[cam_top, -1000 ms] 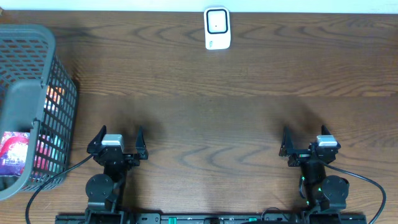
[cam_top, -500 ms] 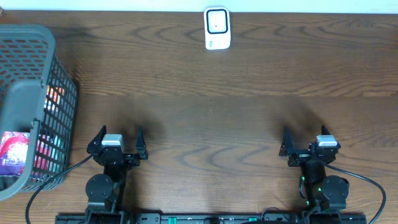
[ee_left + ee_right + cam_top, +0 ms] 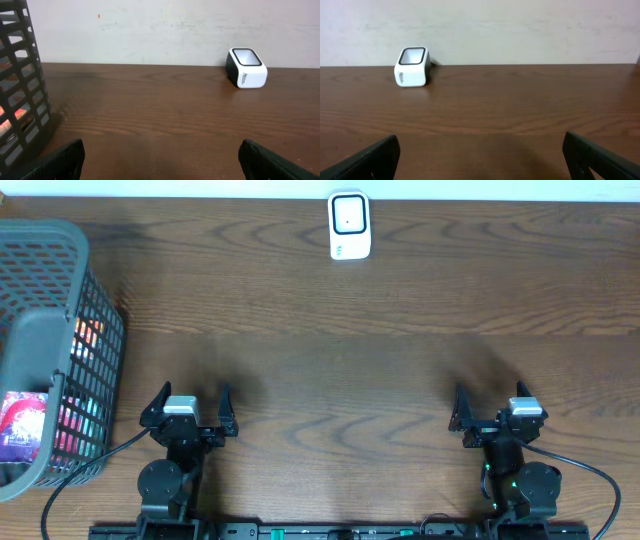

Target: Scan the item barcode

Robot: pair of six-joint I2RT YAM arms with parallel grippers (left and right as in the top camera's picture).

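Left gripper: released, with the jaws spread wide and nothing held; it is parked at the near edge, left of centre.
Right gripper: also released and empty; it is parked at the near edge, right of centre, well apart from the left one.
Step in hand: judged to be the very start, as nothing has been picked up and no barcode is presented.
Basket: a dark mesh basket stands at the left edge of the counter, just beside the left gripper.
Packaged item: it is seen lying inside the basket at its near end, with more coloured packs showing through the mesh; no barcode can be made out.
Next move: a reach by the left gripper up and over the basket rim is called for, then a closing on one pack.
Open room: bare wood is left between the grippers and the far side, so a carry is unobstructed.
Scanner: a white unit stands at the far centre, its window facing up.
Edges: the scanner sits near the far edge, which is backed by a pale wall; the basket wall limits any leftward swing.
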